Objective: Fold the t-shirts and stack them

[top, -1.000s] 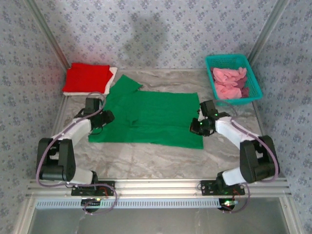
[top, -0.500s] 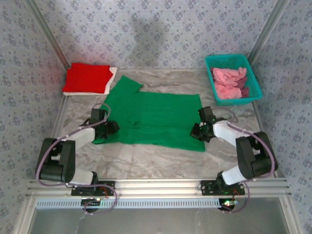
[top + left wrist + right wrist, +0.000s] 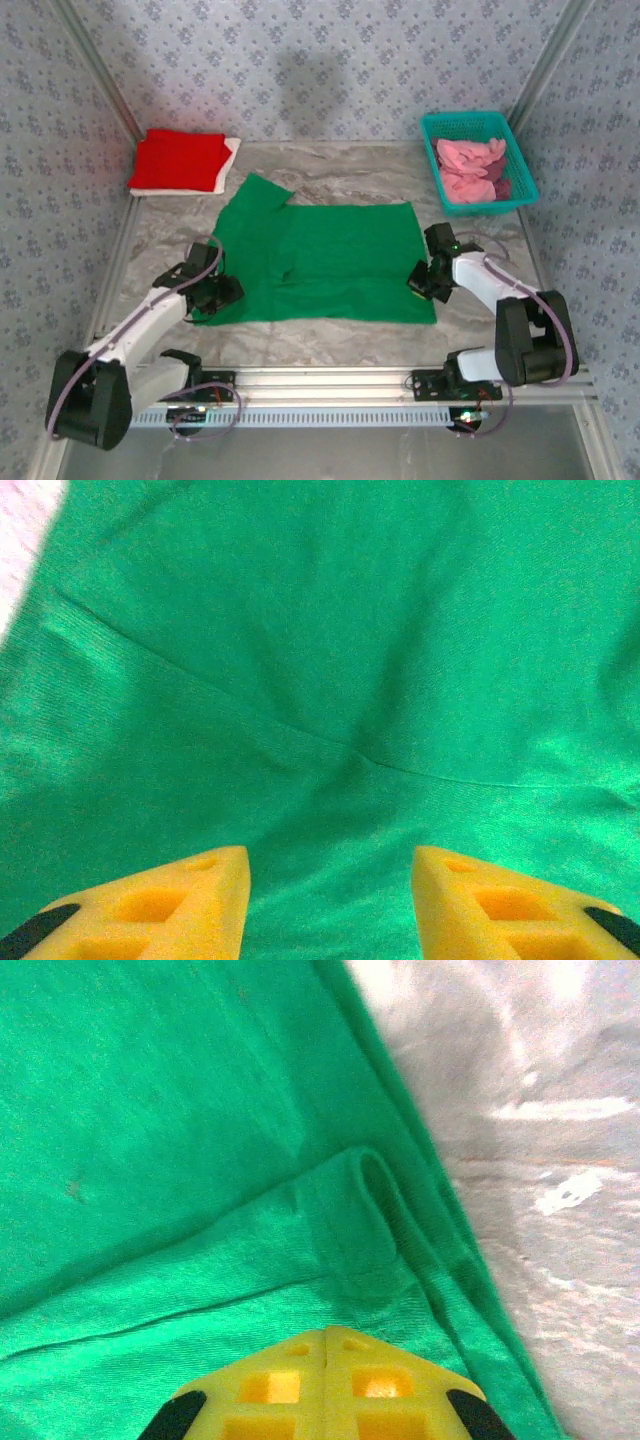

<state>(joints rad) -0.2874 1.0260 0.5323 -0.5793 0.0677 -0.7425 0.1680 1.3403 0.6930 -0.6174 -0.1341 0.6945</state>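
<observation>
Right pincer (image 3: pixel 327 1332) clamps the green shirt (image 3: pixel 320 262) at its right hem; left pincer (image 3: pixel 330 858) stands half-open over the left edge.

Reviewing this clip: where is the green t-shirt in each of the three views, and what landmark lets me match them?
Top external: green t-shirt spread flat on the table, centre of picture.
Left wrist: green cloth across almost the whole picture, beyond the left gripper.
Right wrist: left and centre, with bare table to its right.
Shared landmark: the shirt's right edge beside the right gripper.
</observation>
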